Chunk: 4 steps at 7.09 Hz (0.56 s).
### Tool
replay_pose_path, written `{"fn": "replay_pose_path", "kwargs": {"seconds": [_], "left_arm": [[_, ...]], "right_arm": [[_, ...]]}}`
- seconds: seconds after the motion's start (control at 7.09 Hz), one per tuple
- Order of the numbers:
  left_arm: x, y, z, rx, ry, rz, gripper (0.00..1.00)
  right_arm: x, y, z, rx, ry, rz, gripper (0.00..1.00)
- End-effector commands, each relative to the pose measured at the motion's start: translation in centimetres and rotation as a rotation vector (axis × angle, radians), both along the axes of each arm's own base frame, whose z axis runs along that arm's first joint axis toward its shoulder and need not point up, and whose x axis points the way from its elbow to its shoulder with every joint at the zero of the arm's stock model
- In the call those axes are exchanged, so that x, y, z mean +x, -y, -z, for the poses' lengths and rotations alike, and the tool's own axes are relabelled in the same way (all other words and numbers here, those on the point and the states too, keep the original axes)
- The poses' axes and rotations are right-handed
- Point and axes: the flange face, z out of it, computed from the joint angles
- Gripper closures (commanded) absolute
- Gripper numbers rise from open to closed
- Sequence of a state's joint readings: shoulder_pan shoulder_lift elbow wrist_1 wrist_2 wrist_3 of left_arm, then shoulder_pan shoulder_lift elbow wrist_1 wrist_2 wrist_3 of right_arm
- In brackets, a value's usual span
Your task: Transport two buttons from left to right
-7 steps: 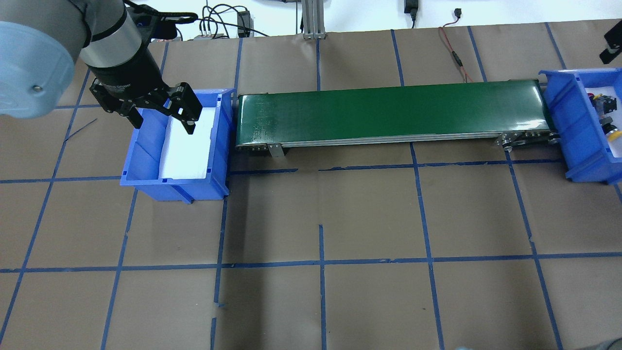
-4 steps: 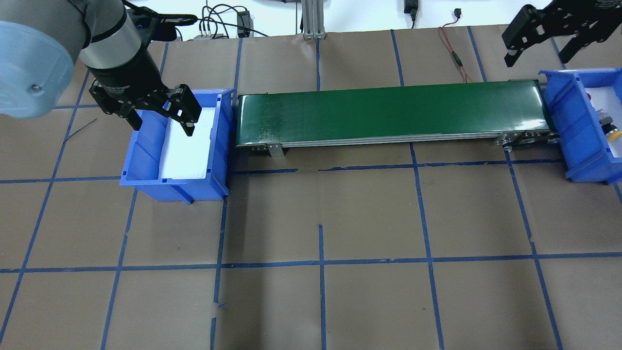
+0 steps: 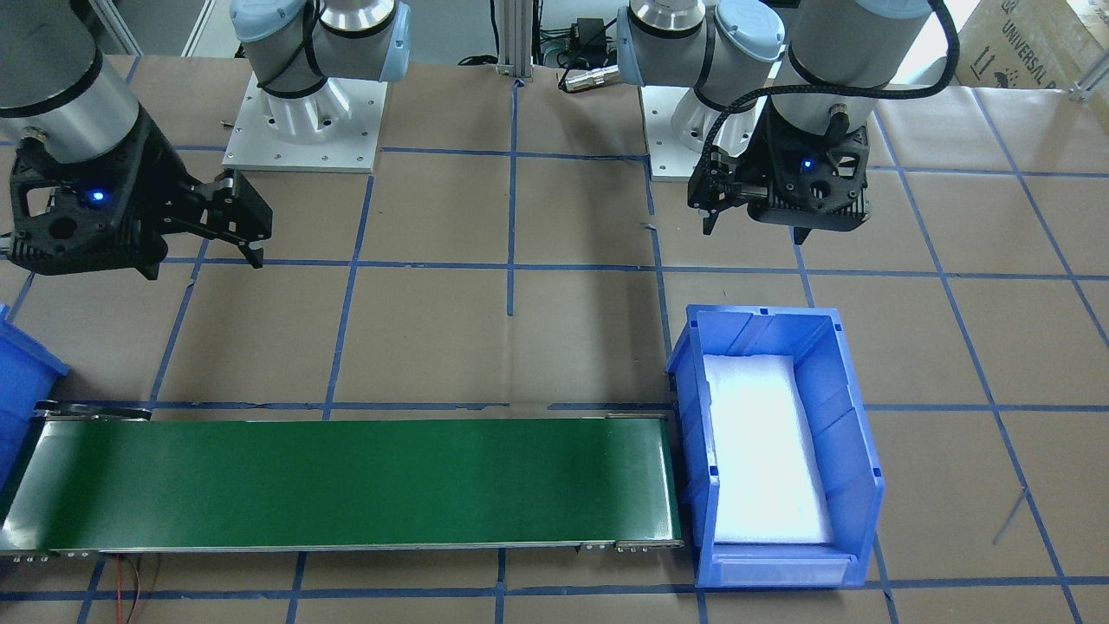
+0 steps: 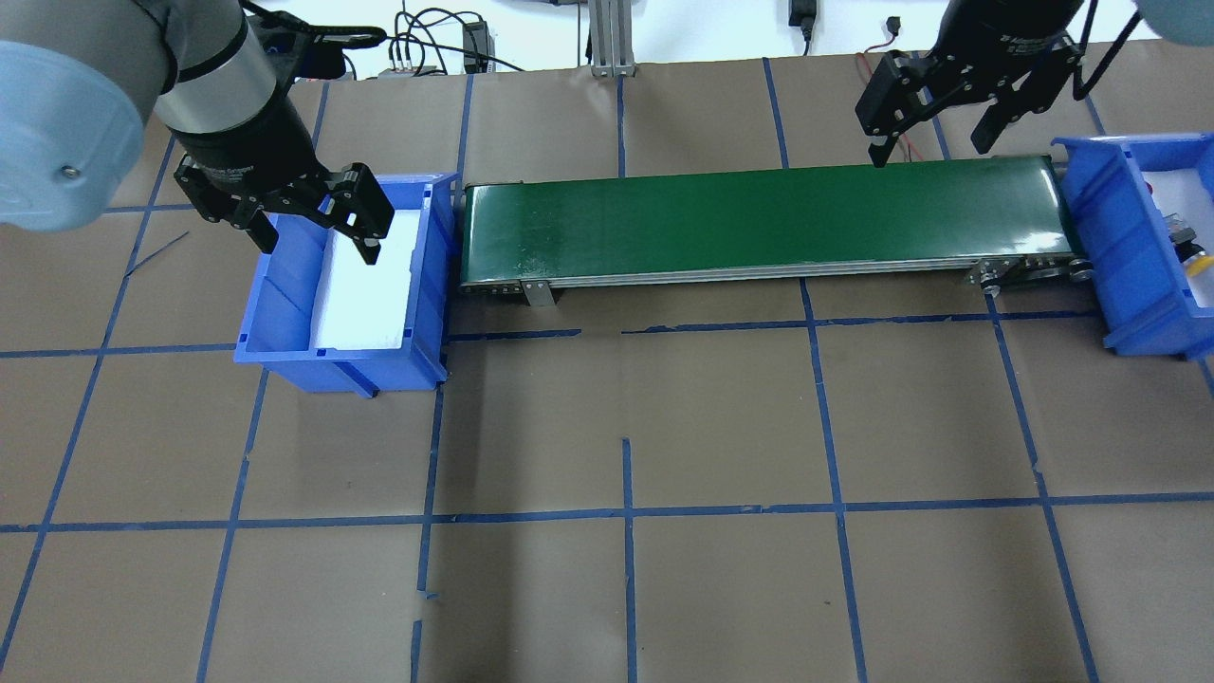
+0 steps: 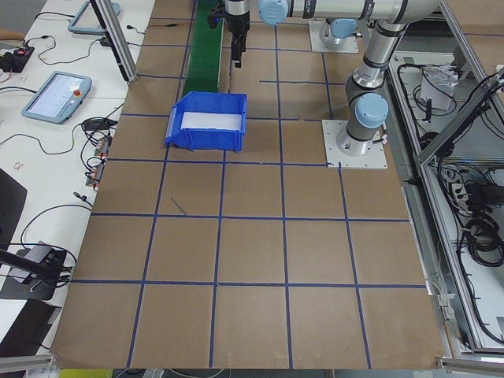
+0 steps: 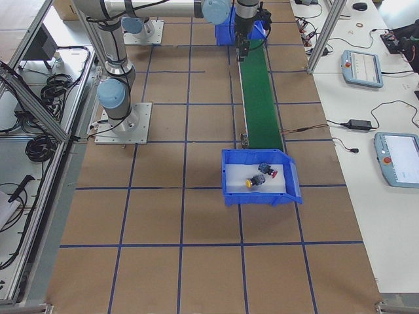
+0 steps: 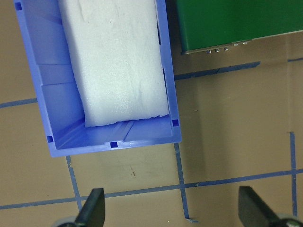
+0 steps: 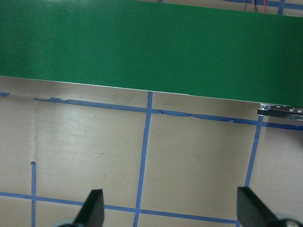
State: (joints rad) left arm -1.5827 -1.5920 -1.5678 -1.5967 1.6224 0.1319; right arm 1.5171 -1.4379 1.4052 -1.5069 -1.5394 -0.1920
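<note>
The two buttons lie on white foam in the right blue bin [image 6: 262, 195]: the red button [image 6: 267, 172] and, beside it, the yellow button [image 6: 253, 182]. In the overhead view only a bit of the yellow one [image 4: 1198, 258] shows at the frame's edge. My left gripper [image 4: 318, 228] is open and empty, hovering over the left blue bin [image 4: 341, 365], which holds only white foam. My right gripper [image 4: 928, 144] is open and empty, above the table just off the near edge of the green conveyor [image 4: 759, 223] near its right end. Both wrist views show wide-apart fingers, the left [image 7: 171, 213] and the right [image 8: 170, 213].
The conveyor [image 3: 346, 485] runs between the left bin [image 3: 780, 572] and the right bin [image 3: 17, 373]. Brown table paper with a blue tape grid lies all around. Cables and an aluminium post stand at the table's far edge [image 4: 607, 38].
My right gripper has swung in from the far right edge, moving left, to above the table beside the conveyor's right part. My left gripper has stayed over the left bin.
</note>
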Motion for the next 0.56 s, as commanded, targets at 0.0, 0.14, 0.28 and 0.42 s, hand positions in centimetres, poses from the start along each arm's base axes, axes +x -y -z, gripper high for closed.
{"fn": "replay_pose_path", "kwargs": {"seconds": [0.0,0.14,0.28,0.42], "left_arm": [[0.00,-0.12,-0.11,0.000,0.002,0.000,0.00],[0.00,-0.11,-0.13,-0.001,0.002,0.000,0.00],[-0.07,-0.13,-0.13,-0.001,0.002,0.002,0.00],[-0.09,-0.13,-0.12,-0.001,0.001,0.002,0.00]], "right_arm": [[2.23,-0.64,1.53,0.027,-0.004,-0.005,0.00],[3.13,-0.83,2.10,0.035,-0.007,-0.009,0.00],[3.04,-0.82,2.18,0.036,-0.008,-0.009,0.00],[3.04,-0.82,2.18,0.036,-0.008,-0.008,0.00]]}}
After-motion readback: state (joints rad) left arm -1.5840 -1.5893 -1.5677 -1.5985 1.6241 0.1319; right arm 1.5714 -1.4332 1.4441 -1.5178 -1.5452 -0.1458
